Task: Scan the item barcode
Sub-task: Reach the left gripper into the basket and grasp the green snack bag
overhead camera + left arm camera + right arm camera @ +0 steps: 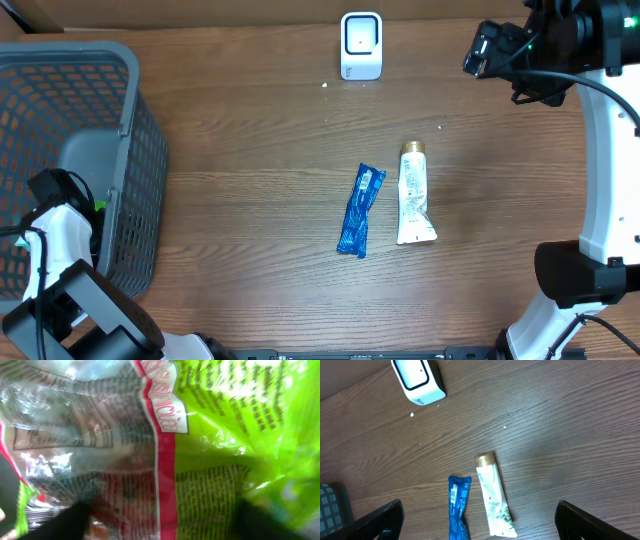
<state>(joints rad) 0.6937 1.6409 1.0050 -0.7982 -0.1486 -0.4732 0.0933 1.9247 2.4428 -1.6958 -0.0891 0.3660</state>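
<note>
I think little is done: the left hand (65, 190) is at a green packet (225, 435) in the nine-o'clock basket (130, 62), its grip unclear, the right hand (477, 520) is wide open and empty, and nothing is before the twelve-o'clock scanner (361, 45).

The left edge of the bench (250, 130) is taken up by a mesh basket (140, 150). Sideways entry is barred by its tall walls, and only the top is left open. Inside, room is crowded by the left arm (60, 215) and a green packet (225, 435). Open wood is left between the basket and a blue packet (360, 210), which lies mid-bench just beside a tube (414, 195), a narrow gap between them. A scanner (361, 45) stands at the far edge, with bare wood before it.
</note>
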